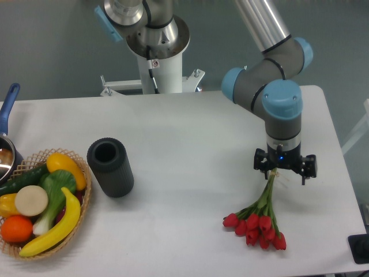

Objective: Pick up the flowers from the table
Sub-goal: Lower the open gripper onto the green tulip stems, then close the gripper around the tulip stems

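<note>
The gripper (279, 171) hangs straight down over the upper end of the flowers (258, 220), whose thin green stems run from just beneath it down to the red buds fanned out below and slightly to its left on the table (190, 133). From this angle the fingertips are visible below the gripper body, and I can tell that they are spread, not yet pressed around the stems. The main risk appears to be a weak hold: the stems are slender and taper to a narrow tied end, so a grip placed too near that tip could let the bunch slip out, and the heavier bud end would likely swing or droop on lifting. Closing off-centre might catch only a few stems and leave the rest lying flat; pressing too low could jam the fingers against the tabletop. Nothing stands in the way close by. Well off to the gripper's left lies a dark ribbed cylinder (110, 167), and farther still a wicker basket (85, 205) of produce and a blue-handled pot (7, 141).
</note>
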